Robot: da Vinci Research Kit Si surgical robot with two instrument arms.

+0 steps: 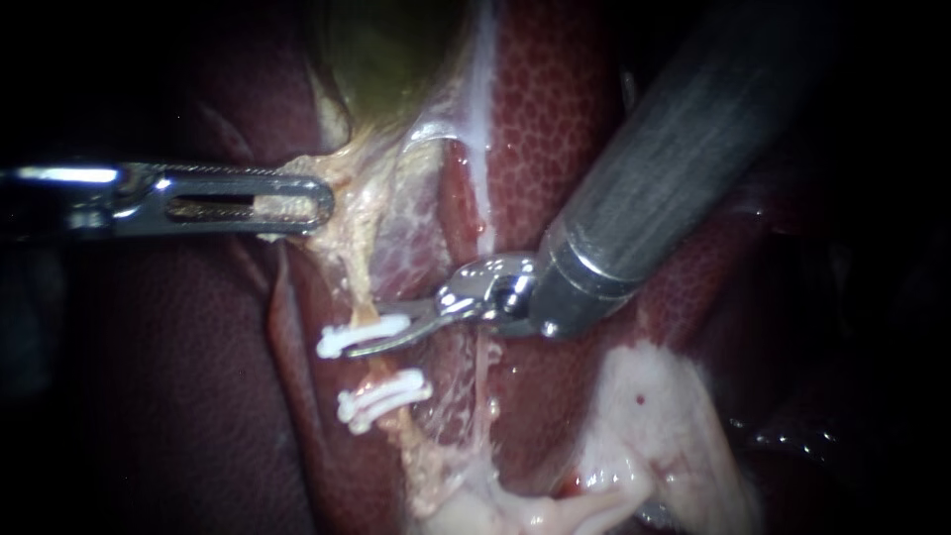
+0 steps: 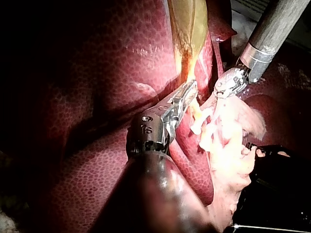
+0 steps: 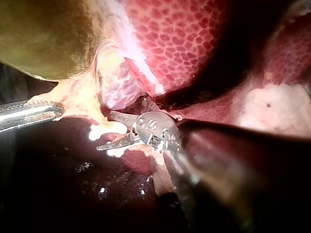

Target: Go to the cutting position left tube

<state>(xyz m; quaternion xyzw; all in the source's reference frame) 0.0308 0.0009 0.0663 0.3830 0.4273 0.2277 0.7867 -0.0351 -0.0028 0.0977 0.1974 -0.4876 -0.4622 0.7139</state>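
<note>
The left tube [image 1: 377,369] is a yellowish strand running down from the gallbladder [image 1: 386,50]. It carries three white clips, an upper clip [image 1: 342,340] and two lower clips close together. My right instrument [image 1: 369,335] comes in from the upper right. Its thin blades stand open at the upper clip, and in the right wrist view the blades [image 3: 104,130] straddle the tube there. My left instrument [image 1: 322,203] has long slotted jaws shut on yellowish tissue at the gallbladder's neck, holding it to the left. Those jaws [image 2: 187,94] also show in the left wrist view.
Red mottled liver [image 1: 555,99] lies behind and around the tube. A thin pale strand [image 1: 482,367] runs down just right of the clips, under the right instrument's wrist. A pale fatty mass [image 1: 654,416] sits at the lower right. The right shaft [image 1: 674,149] fills the upper right.
</note>
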